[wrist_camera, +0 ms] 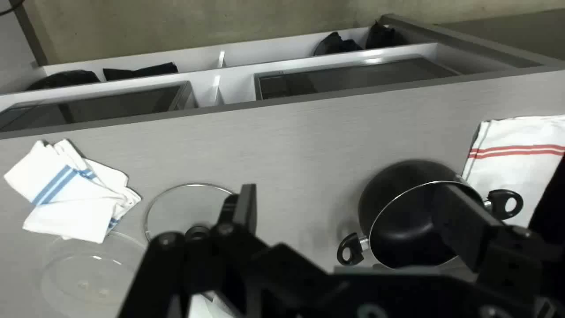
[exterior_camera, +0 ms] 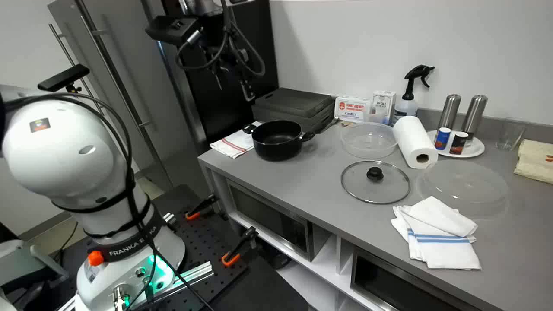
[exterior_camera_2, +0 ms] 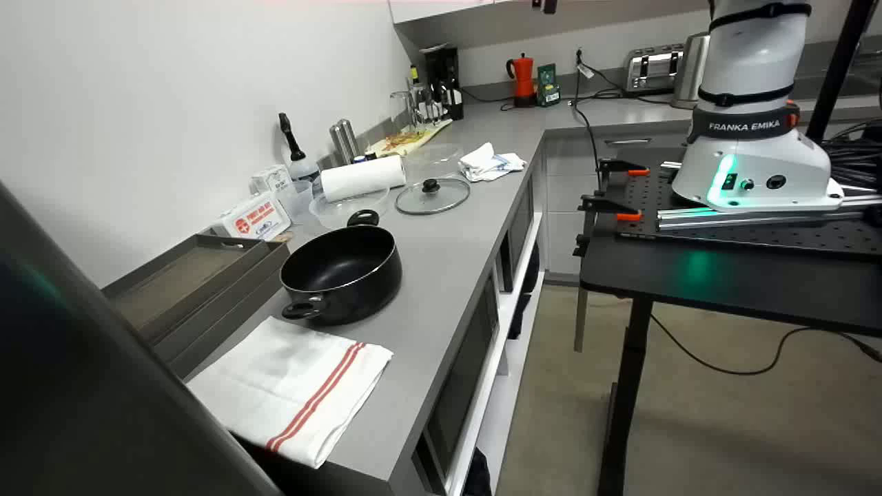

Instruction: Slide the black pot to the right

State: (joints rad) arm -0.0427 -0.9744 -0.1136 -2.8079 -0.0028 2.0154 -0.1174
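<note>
The black pot (exterior_camera: 276, 142) stands upright near the left end of the grey counter in an exterior view. It also shows in an exterior view (exterior_camera_2: 344, 275) beside the red-striped towel, and in the wrist view (wrist_camera: 406, 212), partly covered by a gripper finger. Its two side handles are visible. My gripper (exterior_camera: 233, 88) hangs well above the counter, up and to the left of the pot in that view. The gripper also shows in the wrist view (wrist_camera: 353, 198), fingers spread wide with nothing between them. It does not touch the pot.
A glass lid (exterior_camera: 375, 183), clear plastic bowl (exterior_camera: 369, 140), paper towel roll (exterior_camera: 414, 142) and blue-striped towel (exterior_camera: 438, 235) lie to the pot's right. A red-striped towel (exterior_camera_2: 296, 386) and grey trays (exterior_camera_2: 193, 282) are close by the pot. The counter's front edge (exterior_camera: 293, 207) runs past it.
</note>
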